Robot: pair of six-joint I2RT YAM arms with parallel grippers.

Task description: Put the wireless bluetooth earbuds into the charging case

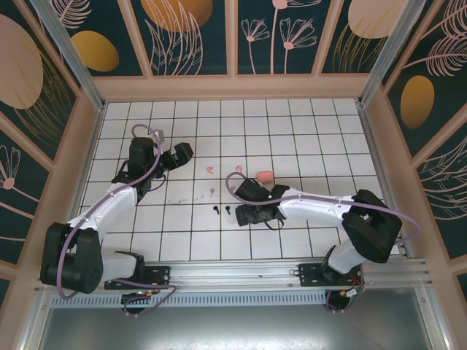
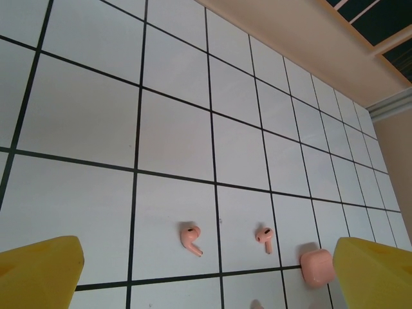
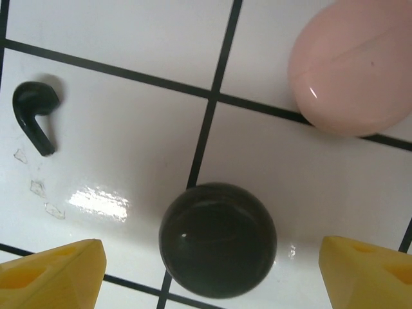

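Both spread: left end effector (image 2: 207, 273), right end effector (image 3: 209, 273) over black case (image 3: 217, 235).

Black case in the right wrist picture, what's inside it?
The black case looks shut, so whatever is inside is covered. One black earbud lies outside it, off to its left in that view, and a pink case sits at the upper right.
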